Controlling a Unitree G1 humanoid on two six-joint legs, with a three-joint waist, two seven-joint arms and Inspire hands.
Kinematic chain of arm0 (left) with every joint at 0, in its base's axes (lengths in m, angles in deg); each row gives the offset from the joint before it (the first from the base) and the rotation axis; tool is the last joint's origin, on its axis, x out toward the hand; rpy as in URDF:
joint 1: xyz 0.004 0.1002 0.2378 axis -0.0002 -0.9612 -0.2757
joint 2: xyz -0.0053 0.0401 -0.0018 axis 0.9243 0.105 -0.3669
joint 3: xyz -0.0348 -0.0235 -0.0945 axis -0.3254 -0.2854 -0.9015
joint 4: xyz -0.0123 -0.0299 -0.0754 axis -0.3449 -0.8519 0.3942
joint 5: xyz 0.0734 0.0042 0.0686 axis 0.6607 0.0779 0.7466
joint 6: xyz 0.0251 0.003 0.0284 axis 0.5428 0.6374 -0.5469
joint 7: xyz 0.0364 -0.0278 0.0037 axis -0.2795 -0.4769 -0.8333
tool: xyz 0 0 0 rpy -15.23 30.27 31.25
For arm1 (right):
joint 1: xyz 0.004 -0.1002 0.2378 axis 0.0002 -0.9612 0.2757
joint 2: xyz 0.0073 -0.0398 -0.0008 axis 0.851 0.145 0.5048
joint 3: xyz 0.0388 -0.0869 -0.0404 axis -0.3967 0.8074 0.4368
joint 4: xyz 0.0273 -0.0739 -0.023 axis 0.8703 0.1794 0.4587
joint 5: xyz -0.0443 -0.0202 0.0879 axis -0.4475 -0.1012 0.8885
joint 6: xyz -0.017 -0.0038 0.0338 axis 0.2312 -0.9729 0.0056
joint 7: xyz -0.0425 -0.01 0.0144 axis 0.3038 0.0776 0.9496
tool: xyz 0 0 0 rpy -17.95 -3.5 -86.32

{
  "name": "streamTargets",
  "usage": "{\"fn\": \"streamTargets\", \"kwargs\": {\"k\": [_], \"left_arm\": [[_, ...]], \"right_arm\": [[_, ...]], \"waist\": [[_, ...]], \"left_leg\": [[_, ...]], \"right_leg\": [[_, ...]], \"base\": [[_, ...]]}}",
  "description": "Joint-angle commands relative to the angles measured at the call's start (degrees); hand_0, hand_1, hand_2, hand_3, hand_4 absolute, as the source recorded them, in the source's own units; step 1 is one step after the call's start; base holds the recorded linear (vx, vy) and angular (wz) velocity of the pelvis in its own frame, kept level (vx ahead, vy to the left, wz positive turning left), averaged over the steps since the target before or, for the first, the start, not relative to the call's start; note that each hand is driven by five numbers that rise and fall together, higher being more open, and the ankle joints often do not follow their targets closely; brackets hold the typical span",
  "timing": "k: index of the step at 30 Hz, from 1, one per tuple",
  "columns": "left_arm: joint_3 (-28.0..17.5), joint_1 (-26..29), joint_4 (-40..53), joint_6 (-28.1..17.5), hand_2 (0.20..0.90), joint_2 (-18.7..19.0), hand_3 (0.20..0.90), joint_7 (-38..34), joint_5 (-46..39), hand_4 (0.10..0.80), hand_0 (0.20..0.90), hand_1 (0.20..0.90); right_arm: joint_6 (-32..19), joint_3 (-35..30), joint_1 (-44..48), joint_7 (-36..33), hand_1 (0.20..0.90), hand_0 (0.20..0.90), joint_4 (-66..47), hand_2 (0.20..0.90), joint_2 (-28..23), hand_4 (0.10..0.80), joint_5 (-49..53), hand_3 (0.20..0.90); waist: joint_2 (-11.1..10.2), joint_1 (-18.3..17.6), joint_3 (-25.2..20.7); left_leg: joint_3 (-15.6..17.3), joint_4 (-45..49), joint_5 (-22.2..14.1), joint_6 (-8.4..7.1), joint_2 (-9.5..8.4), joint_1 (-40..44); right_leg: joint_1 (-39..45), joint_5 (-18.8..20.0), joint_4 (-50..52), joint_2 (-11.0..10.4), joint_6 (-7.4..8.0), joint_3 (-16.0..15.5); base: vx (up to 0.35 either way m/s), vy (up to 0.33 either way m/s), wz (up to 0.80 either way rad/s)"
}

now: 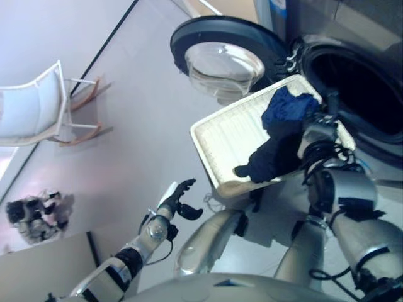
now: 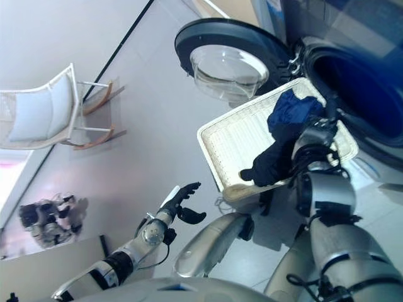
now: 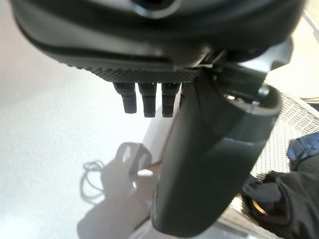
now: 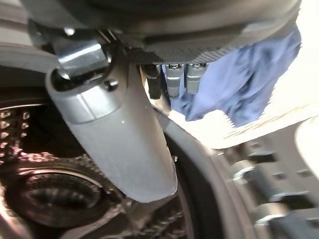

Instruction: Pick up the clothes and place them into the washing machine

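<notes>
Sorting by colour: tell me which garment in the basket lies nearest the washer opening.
The blue garment, at the basket's end by the drum; the black garment lies toward the opposite end.

I see the basket [image 1: 227, 135] raised off the floor just before the washing machine [image 1: 365, 82], whose open door [image 1: 220, 47] lies to its left. Clothes [image 1: 280, 135] lie in the basket's right part, beside my right hand [image 1: 318, 129]. A chair [image 1: 38, 107] stands well apart, far left.

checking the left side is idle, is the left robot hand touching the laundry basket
Apart. The left eye view shows the left robot hand open over bare floor, a clear strip of floor between it and the white basket.
</notes>
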Motion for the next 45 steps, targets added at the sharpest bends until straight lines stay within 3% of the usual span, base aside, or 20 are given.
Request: {"fn": "streamTargets", "kwargs": {"k": [1, 4, 7, 11, 15, 16, 20, 28, 38, 45], "left_arm": [[-2.6, 0.3, -3.5, 0.1, 0.900, 1.7, 0.900, -0.3, 0.3, 0.800, 0.900, 0.900], [-3.6, -1.1, -5.6, 0.6, 0.900, 1.5, 0.900, 0.2, 0.4, 0.800, 0.900, 0.900], [-5.1, -2.8, -6.9, 1.0, 0.900, 2.0, 0.900, 0.2, 0.8, 0.800, 0.900, 0.900], [-7.4, -5.3, -8.0, 1.3, 0.900, 3.3, 0.900, 0.2, 1.0, 0.800, 0.900, 0.900], [-8.3, -5.8, -8.6, 1.2, 0.900, 4.4, 0.900, -1.4, 1.2, 0.800, 0.900, 0.900], [-8.7, -6.3, -8.7, 0.9, 0.900, 4.6, 0.900, -2.7, 1.2, 0.800, 0.900, 0.900], [-9.5, -6.4, -9.1, 0.4, 0.900, 4.8, 0.900, -4.5, 2.1, 0.800, 0.900, 0.900], [-9.8, -2.5, -15.9, 0.4, 0.900, 4.0, 0.900, -7.4, 1.9, 0.800, 0.900, 0.900], [-10.4, 2.2, -19.0, 0.6, 0.900, 4.8, 0.900, -9.8, -0.4, 0.800, 0.900, 0.900], [-10.3, 3.6, -19.7, 1.2, 0.900, 4.5, 0.900, -10.5, -0.6, 0.800, 0.900, 0.900]], "right_arm": [[-0.4, -0.2, -2.7, 3.2, 0.900, 0.900, -6.4, 0.900, 0.8, 0.800, -1.8, 0.900], [0.6, 2.8, -7.5, 3.0, 0.900, 0.900, -8.3, 0.900, 4.0, 0.800, -5.8, 0.900], [2.0, 8.6, -12.0, -0.2, 0.900, 0.900, -9.5, 0.900, 5.2, 0.800, -16.0, 0.900], [6.9, 19.6, -14.4, -5.0, 0.900, 0.900, -7.3, 0.900, 3.9, 0.800, -38.6, 0.900], [11.8, 31.1, -10.3, -10.1, 0.900, 0.900, -6.2, 0.900, 3.1, 0.800, -61.2, 0.900], [13.2, 35.5, -9.1, -12.4, 0.900, 0.900, -6.5, 0.900, 3.0, 0.800, -70.8, 0.900], [15.8, 42.8, -7.1, -14.0, 0.900, 0.900, -6.6, 0.900, 2.2, 0.800, -85.8, 0.900], [17.6, 48.7, -1.4, -15.6, 0.900, 0.900, -3.9, 0.900, 3.6, 0.800, -96.8, 0.900], [17.3, 53.0, 3.1, -16.1, 0.900, 0.900, -8.3, 0.900, 4.8, 0.800, -99.7, 0.900], [17.4, 55.0, 1.4, -16.2, 0.900, 0.900, -9.6, 0.900, 9.5, 0.800, -101.8, 0.900]], "waist": [[-3.0, 0.4, -0.3], [-5.9, -0.8, -0.6], [-8.6, -2.1, -0.6], [-11.8, -3.2, -0.7], [-13.7, -4.0, -0.8], [-14.5, -4.2, -0.9], [-15.5, -4.6, -1.1], [-16.6, -4.1, 0.9], [-17.8, -3.0, 4.1], [-18.6, -2.2, 5.1]], "left_leg": [[0.7, -0.9, -3.2, -1.83, -2.32, 0.7], [0.0, -2.0, -3.2, -1.90, -1.46, 3.4], [0.0, -2.9, -3.0, -1.99, -0.43, 5.7], [0.5, -4.6, -2.6, -1.97, 1.26, 8.4], [1.7, -6.1, -2.1, -2.09, 2.52, 9.3], [2.1, -6.8, -1.7, -2.30, 2.87, 9.4], [1.9, -7.6, -1.0, -2.72, 3.33, 9.3], [1.5, -7.8, 0.0, -3.16, 3.60, 7.6], [0.6, -8.4, 1.6, -3.97, 4.25, 4.8], [-0.5, -8.3, 1.6, -4.06, 4.47, 3.8]], "right_leg": [[9.4, -4.1, -2.7, 1.9, -2.67, -2.6], [12.5, -3.4, -4.7, 2.7, -2.59, -3.5], [14.9, -2.9, -5.9, 3.2, -2.45, -4.5], [16.7, -1.7, -7.5, 4.4, -2.11, -5.1], [16.7, -0.2, -9.2, 5.4, -1.84, -5.0], [16.9, 0.7, -10.7, 5.9, -1.61, -4.7], [17.1, 1.5, -12.1, 6.0, -1.55, -5.6], [15.3, 1.8, -11.4, 6.3, -2.08, -6.5], [13.0, 1.5, -10.6, 6.9, -2.72, -7.6], [12.6, 0.7, -9.9, 6.8, -2.88, -8.8]], "base": [[0.051, -0.069, 0.01], [0.059, -0.058, 0.08], [0.044, -0.052, 0.00], [0.022, -0.043, -0.12], [-0.026, -0.024, -0.26], [-0.029, -0.014, -0.31], [-0.006, -0.018, -0.15], [-0.028, -0.020, 0.08], [0.003, -0.023, 0.04], [0.025, -0.038, 0.13]]}}
